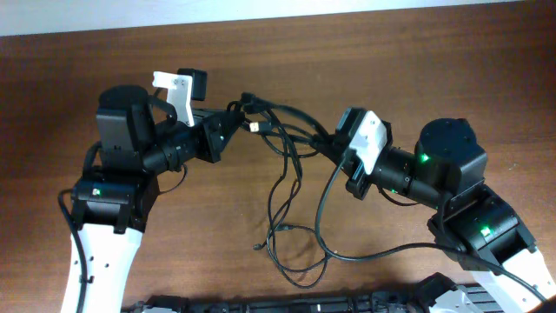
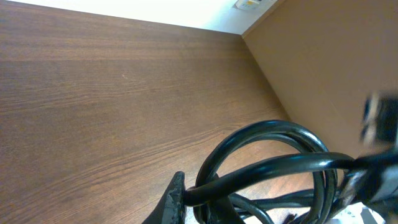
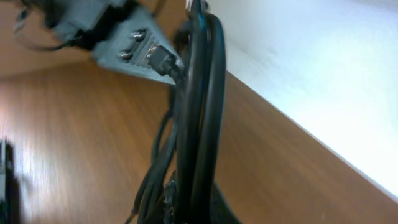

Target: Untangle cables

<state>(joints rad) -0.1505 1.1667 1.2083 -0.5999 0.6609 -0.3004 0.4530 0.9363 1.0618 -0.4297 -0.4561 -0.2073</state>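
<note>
Snugly, cables (image 1: 282,148) within right tool (image 1: 337,144)

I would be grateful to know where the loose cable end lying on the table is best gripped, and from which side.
Grip the cord just behind its small plug, where it lies flat and single on the table. Come straight down from above, closing across the cord; the bigger loop lies close beside it, so a sideways approach risks snagging.
</note>
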